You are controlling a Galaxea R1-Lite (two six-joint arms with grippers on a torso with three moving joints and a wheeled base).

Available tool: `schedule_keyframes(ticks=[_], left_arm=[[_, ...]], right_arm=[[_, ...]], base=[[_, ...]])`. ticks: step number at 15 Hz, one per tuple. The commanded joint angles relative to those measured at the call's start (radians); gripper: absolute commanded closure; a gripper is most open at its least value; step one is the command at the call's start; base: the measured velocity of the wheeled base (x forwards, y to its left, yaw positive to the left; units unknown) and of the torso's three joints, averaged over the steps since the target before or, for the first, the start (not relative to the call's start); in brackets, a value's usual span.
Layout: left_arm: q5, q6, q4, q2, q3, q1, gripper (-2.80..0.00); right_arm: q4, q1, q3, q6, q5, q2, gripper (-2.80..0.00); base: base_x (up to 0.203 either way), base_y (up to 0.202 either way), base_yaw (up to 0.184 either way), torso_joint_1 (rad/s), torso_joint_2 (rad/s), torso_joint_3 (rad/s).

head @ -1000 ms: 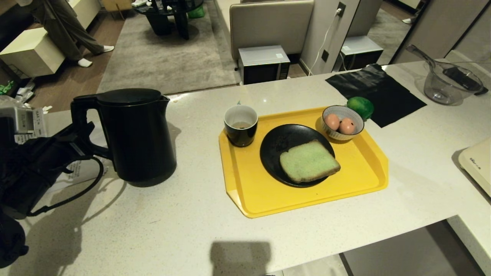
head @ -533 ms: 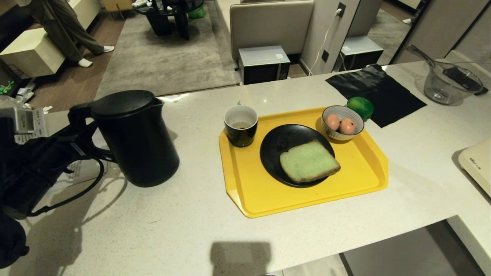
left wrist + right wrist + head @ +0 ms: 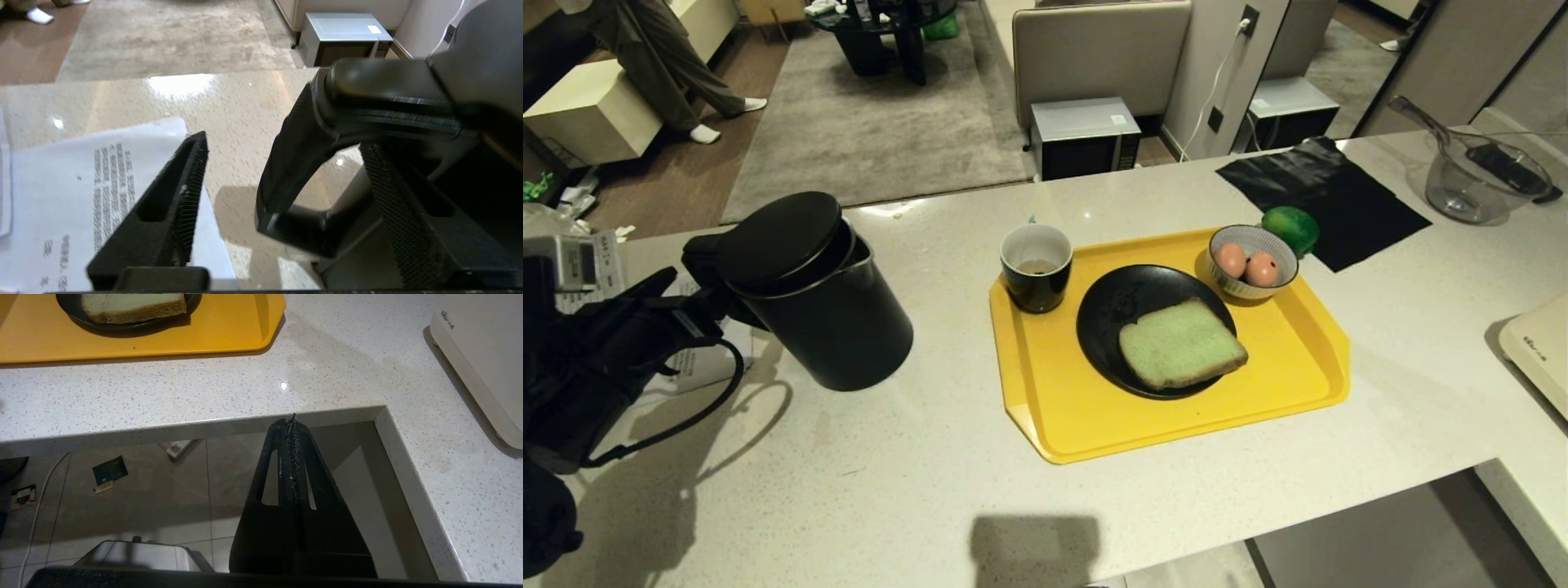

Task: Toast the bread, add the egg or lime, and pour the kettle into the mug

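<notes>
Since a second ago, when it was tilted toward its spout, the kettle (image 3: 809,302) has settled upright on the counter (image 3: 931,482); my left gripper (image 3: 282,192) has spread its fingers around the handle (image 3: 310,163), gripping nothing. My right gripper (image 3: 292,428) hangs closed, empty, below the counter edge.

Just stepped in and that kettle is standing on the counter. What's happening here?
The left gripper has its fingers spread apart around the kettle handle, not clamping it, and the kettle stands upright on the counter, lid ajar. On the yellow tray sit the mug, the bread on a black plate, and a bowl of eggs. The lime lies behind. The right gripper is parked, shut, below the counter edge.
</notes>
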Motion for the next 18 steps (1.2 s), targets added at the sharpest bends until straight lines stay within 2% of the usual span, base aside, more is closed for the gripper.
schedule_keyframes(ticks=[1,6,7,12,18], left_arm=[[-0.002,-0.001,-0.006,-0.007,0.022,-0.011,-2.80],[0.000,0.001,-0.006,-0.049,0.097,-0.046,-2.80],[0.001,0.001,-0.006,-0.059,0.114,-0.049,0.00],[0.003,0.000,-0.006,-0.133,0.165,-0.056,0.00],[0.003,0.009,-0.006,-0.252,0.196,-0.110,0.00]], right_arm=[[0.000,0.000,0.026,-0.001,0.000,0.000,0.00],[0.000,0.000,0.026,-0.001,0.000,0.000,0.00],[0.000,0.000,0.026,-0.001,0.000,0.001,0.00],[0.000,0.000,0.025,-0.001,0.000,0.000,0.00],[0.000,0.000,0.025,-0.001,0.000,0.001,0.00]], base=[[0.000,0.000,0.000,0.000,0.00,0.000],[0.000,0.000,0.000,0.000,0.00,0.000],[0.000,0.000,0.000,0.000,0.00,0.000],[0.000,0.000,0.000,0.000,0.00,0.000],[0.000,0.000,0.000,0.000,0.00,0.000]])
